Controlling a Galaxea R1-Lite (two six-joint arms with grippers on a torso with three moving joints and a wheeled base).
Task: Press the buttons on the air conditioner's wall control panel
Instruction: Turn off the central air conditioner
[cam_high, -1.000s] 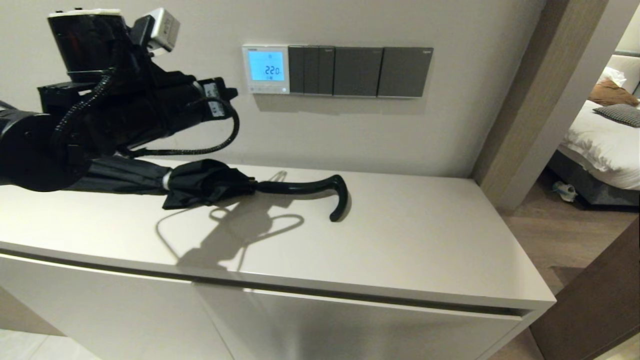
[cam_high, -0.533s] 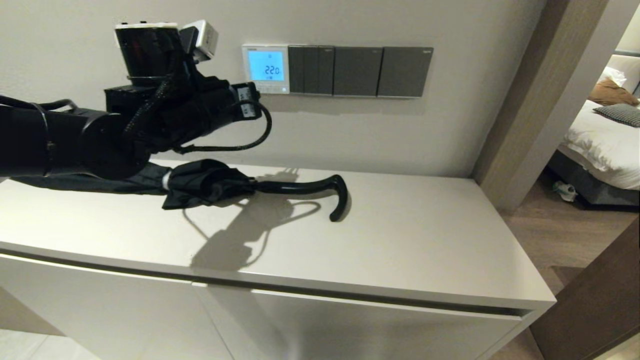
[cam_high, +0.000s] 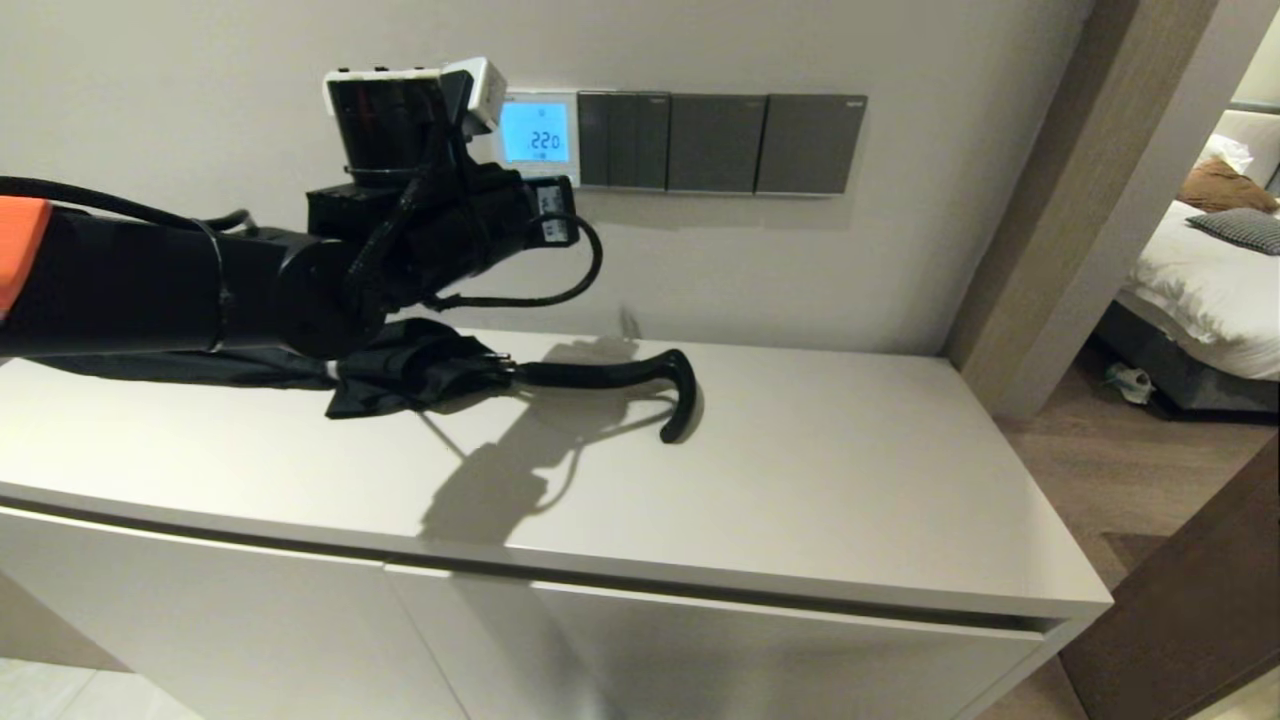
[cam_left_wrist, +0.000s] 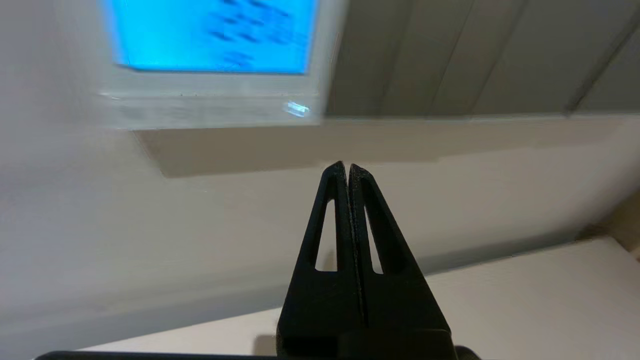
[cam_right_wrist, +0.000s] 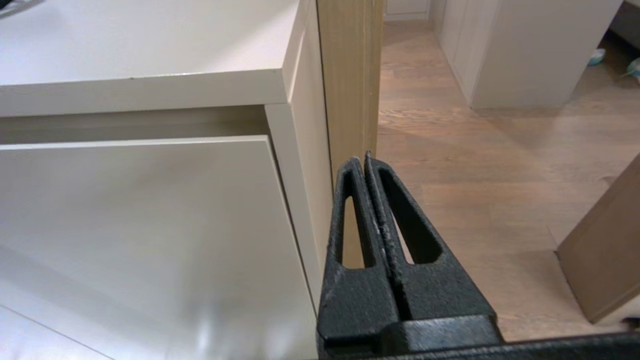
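Note:
The air conditioner's wall control panel (cam_high: 540, 135) is a small white square with a glowing blue screen reading 22.0, fixed to the wall. My left wrist hides its left edge in the head view. In the left wrist view the panel (cam_left_wrist: 210, 85) fills the upper part, and the buttons (cam_left_wrist: 200, 111) are a blurred pale strip under the screen. My left gripper (cam_high: 568, 205) is shut and empty. In the left wrist view the left gripper (cam_left_wrist: 347, 167) points at the bare wall just below the panel's lower right corner. My right gripper (cam_right_wrist: 363, 161) is shut and parked low by the cabinet's right end.
Dark grey switch plates (cam_high: 715, 143) adjoin the panel on its right. A folded black umbrella (cam_high: 420, 372) with a hooked handle (cam_high: 680, 395) lies on the white cabinet top (cam_high: 850, 480) under my left arm. A wooden door frame (cam_high: 1050, 200) and a bed (cam_high: 1200, 280) are on the right.
My left arm has moved right and toward the wall. Its gripper has gone from well left of the panel to just under it. The umbrella has not moved.

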